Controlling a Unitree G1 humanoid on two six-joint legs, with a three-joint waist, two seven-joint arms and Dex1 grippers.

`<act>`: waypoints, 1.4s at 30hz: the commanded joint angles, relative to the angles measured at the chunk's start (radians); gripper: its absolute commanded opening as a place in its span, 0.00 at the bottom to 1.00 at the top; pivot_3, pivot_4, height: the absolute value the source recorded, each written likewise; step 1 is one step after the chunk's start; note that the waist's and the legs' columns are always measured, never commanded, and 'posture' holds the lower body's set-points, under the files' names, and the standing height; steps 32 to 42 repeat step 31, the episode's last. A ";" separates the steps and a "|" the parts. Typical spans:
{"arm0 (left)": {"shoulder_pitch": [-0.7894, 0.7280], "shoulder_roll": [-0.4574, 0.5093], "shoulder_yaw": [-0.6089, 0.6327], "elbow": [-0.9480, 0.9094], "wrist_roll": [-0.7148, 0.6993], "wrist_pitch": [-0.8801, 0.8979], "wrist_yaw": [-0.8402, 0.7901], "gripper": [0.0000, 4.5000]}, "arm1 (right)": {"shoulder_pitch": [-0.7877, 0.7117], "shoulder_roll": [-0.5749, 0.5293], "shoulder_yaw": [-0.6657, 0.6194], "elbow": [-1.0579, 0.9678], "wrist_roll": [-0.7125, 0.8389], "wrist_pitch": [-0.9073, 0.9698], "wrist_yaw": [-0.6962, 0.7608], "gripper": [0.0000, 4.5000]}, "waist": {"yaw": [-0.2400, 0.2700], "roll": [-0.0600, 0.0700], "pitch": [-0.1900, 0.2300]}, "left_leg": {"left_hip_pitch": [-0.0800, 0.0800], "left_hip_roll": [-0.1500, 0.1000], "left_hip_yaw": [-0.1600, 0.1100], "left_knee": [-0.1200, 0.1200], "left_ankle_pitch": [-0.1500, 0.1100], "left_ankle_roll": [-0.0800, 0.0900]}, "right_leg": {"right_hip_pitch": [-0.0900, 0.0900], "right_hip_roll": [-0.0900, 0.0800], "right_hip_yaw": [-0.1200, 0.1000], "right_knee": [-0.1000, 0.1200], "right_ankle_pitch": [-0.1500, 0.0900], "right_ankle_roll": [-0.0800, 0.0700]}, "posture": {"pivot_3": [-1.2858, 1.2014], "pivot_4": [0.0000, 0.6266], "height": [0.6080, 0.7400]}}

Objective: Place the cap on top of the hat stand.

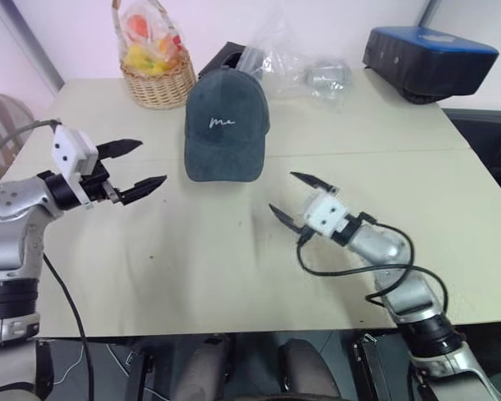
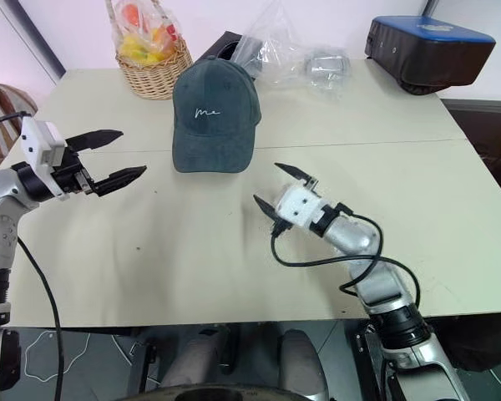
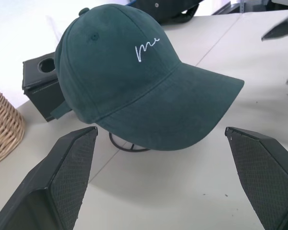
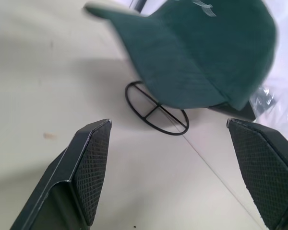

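The dark teal-green cap (image 1: 225,125) with white script on its front sits on top of the hat stand, brim toward me. Of the hat stand, the round black wire base (image 4: 156,112) shows under the brim on the table (image 1: 192,267). My left gripper (image 1: 150,163) hovers open to the left of the cap, pointing at it, with nothing between its fingers. My right gripper (image 1: 282,192) is open in front of the cap and to its right, clear of the brim and empty.
A wicker basket (image 1: 157,79) of wrapped fruit stands at the back left. A black box (image 3: 41,84) sits just behind the cap, with a clear plastic bag (image 1: 305,71) beside it. A blue-topped black device (image 1: 430,54) is at the back right.
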 commanded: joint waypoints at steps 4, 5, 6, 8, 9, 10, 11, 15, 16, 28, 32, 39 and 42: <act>0.024 0.007 0.027 -0.094 -0.018 0.015 0.030 1.00 | -0.103 -0.120 -0.158 -0.142 0.268 0.323 0.129 0.87 | 0.001 0.000 0.000 | 0.000 0.000 0.000 0.000 0.000 0.001 | 0.000 0.000 0.000 0.000 0.000 0.000 | 0.52 0.24 1.00; 0.026 0.005 0.029 -0.104 -0.022 0.021 0.036 1.00 | -0.115 -0.151 -0.162 -0.149 0.285 0.361 0.151 0.87 | 0.001 0.000 0.000 | 0.000 0.000 0.000 0.000 -0.001 0.001 | 0.000 -0.001 0.000 -0.001 0.000 0.000 | 0.52 0.24 1.00; 0.028 0.005 0.031 -0.115 -0.026 0.027 0.042 1.00 | -0.126 -0.184 -0.161 -0.150 0.288 0.377 0.177 0.87 | 0.002 0.000 0.000 | 0.000 0.000 0.000 0.000 -0.001 0.001 | 0.000 -0.001 0.000 -0.001 0.000 0.000 | 0.52 0.24 1.00; 0.031 0.006 0.034 -0.137 -0.032 0.040 0.053 1.00 | -0.154 -0.248 -0.172 -0.139 0.306 0.406 0.228 0.87 | 0.004 0.000 0.000 | -0.001 0.000 0.000 0.000 -0.001 0.001 | -0.001 -0.001 0.000 -0.002 0.000 0.000 | 0.52 0.24 1.00; 0.031 0.006 0.036 -0.145 -0.034 0.044 0.059 1.00 | -0.172 -0.266 -0.182 -0.125 0.319 0.417 0.241 0.87 | 0.004 0.000 0.000 | -0.001 0.000 0.000 0.001 -0.001 0.002 | -0.001 -0.001 -0.001 -0.003 0.000 0.000 | 0.52 0.24 1.00; 0.032 0.006 0.038 -0.154 -0.036 0.048 0.064 1.00 | -0.188 -0.282 -0.189 -0.113 0.330 0.426 0.254 0.87 | 0.004 0.000 0.000 | -0.001 0.000 0.000 0.000 -0.001 0.002 | -0.001 -0.001 -0.001 -0.003 0.000 0.000 | 0.52 0.24 1.00; 0.032 0.006 0.040 -0.162 -0.037 0.051 0.067 1.00 | -0.199 -0.294 -0.192 -0.104 0.336 0.431 0.266 0.87 | 0.004 0.000 0.000 | -0.001 0.000 0.000 0.000 -0.001 0.002 | 0.000 -0.001 -0.001 -0.003 0.000 0.000 | 0.52 0.24 1.00; 0.035 0.008 0.047 -0.182 -0.043 0.059 0.082 1.00 | -0.232 -0.314 -0.200 -0.075 0.350 0.432 0.297 0.87 | 0.002 0.000 0.000 | -0.001 0.000 0.000 0.000 -0.001 0.002 | 0.000 -0.001 -0.001 -0.003 0.000 0.000 | 0.52 0.24 1.00; 0.034 0.010 0.048 -0.182 -0.044 0.059 0.083 1.00 | -0.241 -0.314 -0.200 -0.066 0.351 0.428 0.301 0.87 | 0.002 0.000 0.000 | -0.001 0.000 0.000 0.000 -0.001 0.002 | 0.000 -0.001 -0.001 -0.003 0.000 0.000 | 0.52 0.24 1.00; 0.039 0.022 0.062 -0.200 -0.054 0.067 0.090 1.00 | -0.279 -0.308 -0.189 -0.018 0.342 0.397 0.324 0.87 | 0.003 0.000 0.000 | -0.002 0.000 0.001 0.001 -0.001 0.002 | 0.000 -0.001 -0.001 -0.004 0.000 0.000 | 0.52 0.24 1.00; 0.041 0.028 0.068 -0.205 -0.054 0.073 0.095 1.00 | -0.290 -0.298 -0.190 -0.011 0.351 0.400 0.321 0.87 | 0.003 0.000 0.000 | -0.002 0.000 0.001 0.000 -0.001 0.002 | 0.000 -0.001 -0.001 -0.004 0.000 0.000 | 0.52 0.24 1.00; 0.041 0.028 0.068 -0.205 -0.054 0.073 0.095 1.00 | -0.290 -0.298 -0.190 -0.011 0.351 0.400 0.321 0.87 | 0.003 0.000 0.000 | -0.002 0.000 0.001 0.000 -0.001 0.002 | 0.000 -0.001 -0.001 -0.004 0.000 0.000 | 0.52 0.24 1.00; 0.041 0.028 0.068 -0.205 -0.054 0.073 0.095 1.00 | -0.290 -0.298 -0.190 -0.011 0.351 0.400 0.321 0.87 | 0.003 0.000 0.000 | -0.002 0.000 0.001 0.000 -0.001 0.002 | 0.000 -0.001 -0.001 -0.004 0.000 0.000 | 0.52 0.24 1.00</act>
